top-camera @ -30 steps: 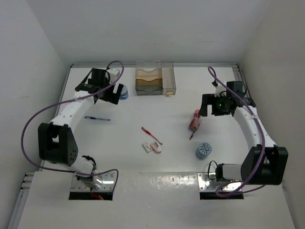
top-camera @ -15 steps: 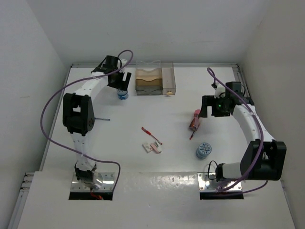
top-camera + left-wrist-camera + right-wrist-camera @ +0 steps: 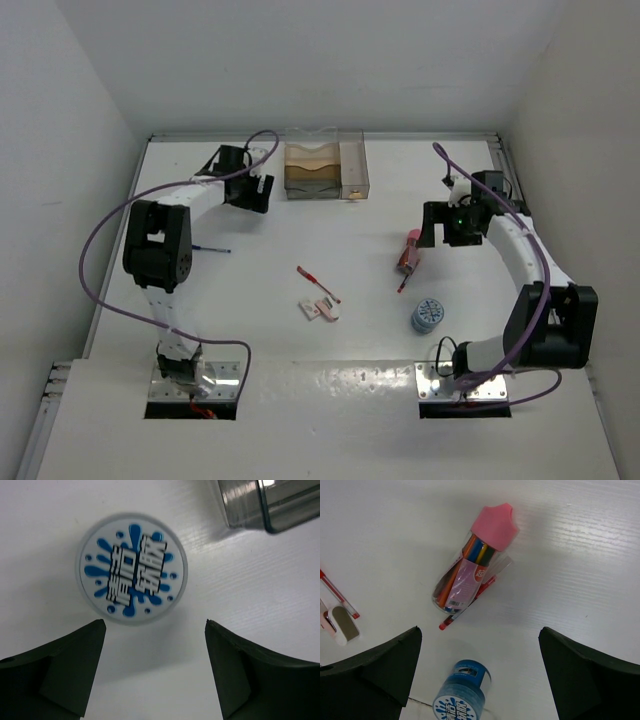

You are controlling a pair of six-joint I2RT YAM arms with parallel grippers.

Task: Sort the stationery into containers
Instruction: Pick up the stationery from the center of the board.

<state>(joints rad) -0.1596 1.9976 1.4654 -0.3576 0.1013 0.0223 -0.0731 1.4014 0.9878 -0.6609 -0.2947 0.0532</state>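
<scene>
On my left gripper (image 3: 155, 625) the fingers (image 3: 70, 655) stand wide with nothing between them. Since a second ago it has swung in over the blue-splashed roll (image 3: 132, 567), which sits face up at 11 o'clock of the fingertips, with the organiser (image 3: 260, 505) at 2 o'clock of it. My right gripper (image 3: 477, 635) has stayed wide and empty, with the pink-capped pen tube (image 3: 470, 575) at 12 o'clock, its long axis running 1 to 7 and the cap toward 1.

The round white lid with blue splashes (image 3: 131, 569) has big blocky white signs with black edges, turned sideways. I cannot read them. The blue round roll (image 3: 461, 697) shows the same print. The pink label (image 3: 466, 578) on the clear pen tube (image 3: 491, 526) has marks too small to read.
</scene>
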